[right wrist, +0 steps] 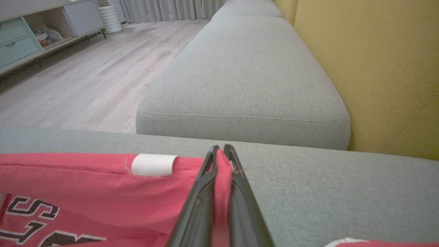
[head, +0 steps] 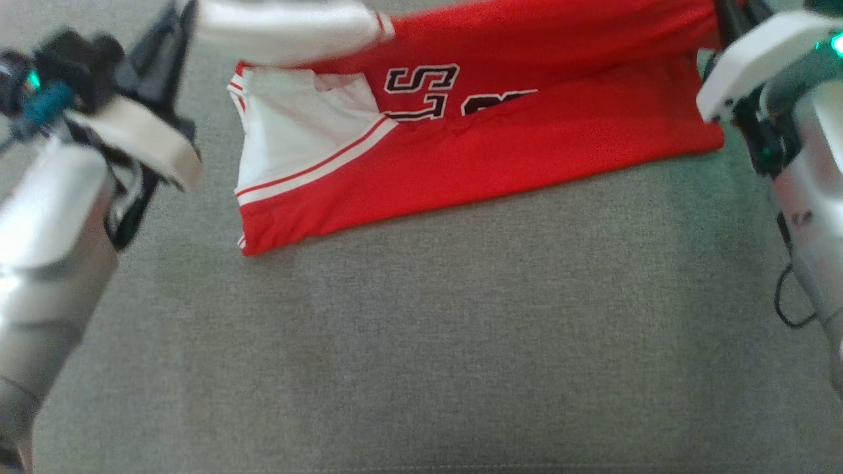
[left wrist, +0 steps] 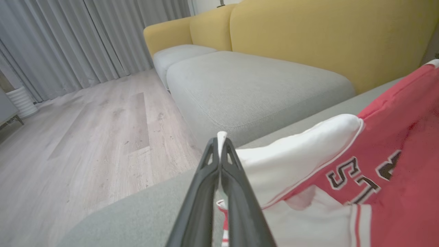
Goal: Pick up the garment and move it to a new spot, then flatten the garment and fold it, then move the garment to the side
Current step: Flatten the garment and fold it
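The garment (head: 527, 138) lies on the seat cushion (head: 421, 329), on the part far from the robot, and spans between both grippers. The left gripper (left wrist: 219, 144) is clamped on its left end, and the right gripper (right wrist: 221, 152) on its right end. A second cushion (left wrist: 247, 85) adjoins the seat cushion at its far edge. The backrest (left wrist: 325, 37) stands behind both cushions. The floor (left wrist: 85, 137) lies in front of them.

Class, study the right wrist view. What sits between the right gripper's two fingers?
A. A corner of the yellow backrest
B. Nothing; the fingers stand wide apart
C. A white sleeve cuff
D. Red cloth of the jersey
D: the right gripper is shut on a fold of the red jersey, with red cloth pinched up through it.
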{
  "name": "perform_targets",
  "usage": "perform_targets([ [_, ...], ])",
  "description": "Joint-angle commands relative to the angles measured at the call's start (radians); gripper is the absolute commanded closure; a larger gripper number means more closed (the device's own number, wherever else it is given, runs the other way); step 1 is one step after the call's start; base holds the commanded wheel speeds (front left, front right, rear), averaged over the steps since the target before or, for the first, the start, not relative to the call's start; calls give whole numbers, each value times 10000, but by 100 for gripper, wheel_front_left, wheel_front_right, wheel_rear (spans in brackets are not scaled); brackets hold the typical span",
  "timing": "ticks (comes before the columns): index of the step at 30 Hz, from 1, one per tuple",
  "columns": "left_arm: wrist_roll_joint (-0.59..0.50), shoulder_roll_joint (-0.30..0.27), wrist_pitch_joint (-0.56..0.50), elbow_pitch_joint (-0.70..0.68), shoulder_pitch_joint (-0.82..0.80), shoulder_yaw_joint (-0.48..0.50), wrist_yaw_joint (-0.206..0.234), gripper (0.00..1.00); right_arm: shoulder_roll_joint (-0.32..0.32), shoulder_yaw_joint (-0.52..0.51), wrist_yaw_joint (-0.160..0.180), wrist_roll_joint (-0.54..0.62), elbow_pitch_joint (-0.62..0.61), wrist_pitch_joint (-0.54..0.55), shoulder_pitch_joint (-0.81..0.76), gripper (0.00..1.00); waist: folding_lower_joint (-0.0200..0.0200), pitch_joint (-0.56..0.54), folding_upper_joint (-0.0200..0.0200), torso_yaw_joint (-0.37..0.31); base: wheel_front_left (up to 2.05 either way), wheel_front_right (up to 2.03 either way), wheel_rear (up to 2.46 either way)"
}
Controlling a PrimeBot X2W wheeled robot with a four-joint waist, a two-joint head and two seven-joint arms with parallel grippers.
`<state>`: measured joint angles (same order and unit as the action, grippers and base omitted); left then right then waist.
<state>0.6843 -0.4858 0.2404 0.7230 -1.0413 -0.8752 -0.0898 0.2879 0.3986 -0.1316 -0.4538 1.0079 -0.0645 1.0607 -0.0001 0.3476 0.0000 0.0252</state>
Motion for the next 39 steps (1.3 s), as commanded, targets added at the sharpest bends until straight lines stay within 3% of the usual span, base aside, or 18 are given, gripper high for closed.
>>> perform_targets([
  [1,37,-509,62,-321,-159,288,-49,100,98,220,9,-205,-325,50,-103,100,1,-162,0,110,0,0,0],
  [15,432,-1478,-1811,-2848,2373,-805,132,100,1831,3046,9,-1528,-858,1582,-1635,100,1,-475,0,358,0,0,0],
  [21,673,-1710,-2766,-3344,2668,-1029,291,100,2112,3736,9,-2051,-963,2020,-1606,100,1,-452,0,299,0,0,0],
  [22,662,-1739,-2857,-3405,2689,-1067,326,100,2125,3823,9,-2120,-952,2064,-1590,91,1,-462,0,287,0,0,0],
  [23,687,-1751,-2952,-3451,2725,-1091,365,100,2131,3928,9,-2177,-937,2133,-1584,31,1,-479,0,277,0,0,0],
  [24,698,-1759,-2991,-3498,2750,-1092,429,78,2130,3971,9,-2276,-873,2224,-1577,0,1,-501,0,269,0,0,0],
  [25,658,-1765,-2964,-3546,2764,-1085,533,22,2122,4050,9,-2337,-864,2267,-1564,0,1,-530,0,262,0,0,0],
  [26,659,-1753,-2946,-3581,2789,-1071,610,0,2112,4060,9,-2413,-848,2250,-1527,0,1,-565,0,250,0,0,0],
  [33,633,-1480,-1653,-3708,2846,-407,1592,0,1953,3738,9,-2713,-749,1348,-1009,0,1,-974,0,213,0,0,0],
  [39,1225,-963,27,-3795,3304,1070,2682,0,991,2731,9,-3052,-1023,-697,-745,0,1,-1494,0,57,0,0,0],
])
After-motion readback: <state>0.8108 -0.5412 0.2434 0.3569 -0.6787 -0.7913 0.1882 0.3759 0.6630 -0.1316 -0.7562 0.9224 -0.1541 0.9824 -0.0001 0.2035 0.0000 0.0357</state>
